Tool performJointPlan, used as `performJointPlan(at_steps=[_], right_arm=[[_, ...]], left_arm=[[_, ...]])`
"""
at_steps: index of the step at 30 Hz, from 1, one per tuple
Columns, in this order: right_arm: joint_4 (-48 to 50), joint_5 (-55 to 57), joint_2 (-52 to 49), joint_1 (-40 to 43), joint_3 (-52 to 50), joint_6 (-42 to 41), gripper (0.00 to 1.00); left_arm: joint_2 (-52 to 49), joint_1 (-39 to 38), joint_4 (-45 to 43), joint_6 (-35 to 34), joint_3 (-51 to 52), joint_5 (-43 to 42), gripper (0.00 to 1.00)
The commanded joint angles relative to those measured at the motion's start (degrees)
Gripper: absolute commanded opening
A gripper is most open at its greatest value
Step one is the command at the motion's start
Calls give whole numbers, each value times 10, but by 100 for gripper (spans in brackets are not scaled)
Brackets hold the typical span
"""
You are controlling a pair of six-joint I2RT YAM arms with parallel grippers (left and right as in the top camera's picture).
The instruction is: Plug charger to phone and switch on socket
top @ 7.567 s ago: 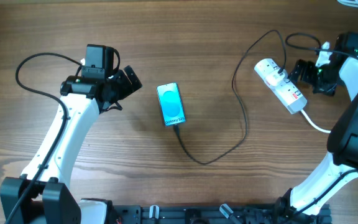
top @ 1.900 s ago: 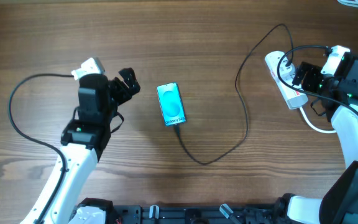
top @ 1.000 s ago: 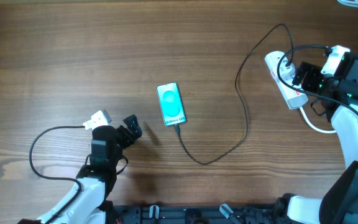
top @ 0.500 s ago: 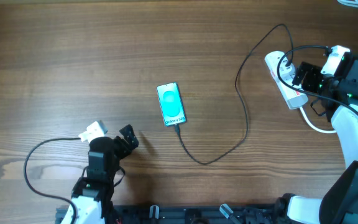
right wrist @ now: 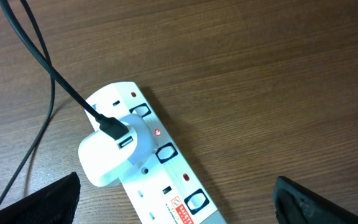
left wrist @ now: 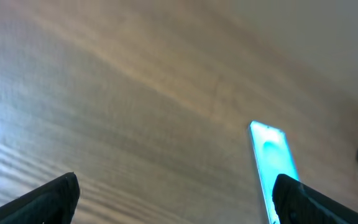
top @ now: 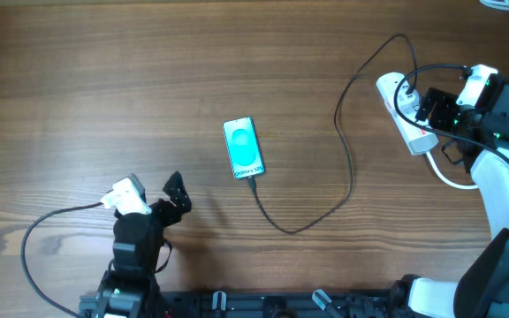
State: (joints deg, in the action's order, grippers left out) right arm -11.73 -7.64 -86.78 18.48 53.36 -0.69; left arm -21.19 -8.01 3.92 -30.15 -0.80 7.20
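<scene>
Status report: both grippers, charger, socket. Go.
Left gripper open, empty, clear of the phone. Right gripper open above the socket. Charger plugged into socket, reaching phone's bottom edge. Nothing in the way.

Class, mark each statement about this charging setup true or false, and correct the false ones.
1. The thin black charger cable meets the bottom edge of the teal-screened rectangular phone. True.
2. The left tool grips the phone. False: it is open, empty and apart from the phone.
3. The white plug adapter sits in the white plastic power strip. True.
4. The phone lies screen down. False: its lit screen faces up.
</scene>
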Motion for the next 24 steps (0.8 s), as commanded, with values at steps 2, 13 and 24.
performJointPlan(at_steps=[2,13,24], right_arm=[[1,6,-1,1,6,-8,100],[1,6,-1,1,6,-9,100],[1,6,-1,1,6,-9,100]], left_arm=[[74,31,0,61,5,-3,100],[210,52,0,137,5,-1,100],[210,72,-1,139,5,-1,100]])
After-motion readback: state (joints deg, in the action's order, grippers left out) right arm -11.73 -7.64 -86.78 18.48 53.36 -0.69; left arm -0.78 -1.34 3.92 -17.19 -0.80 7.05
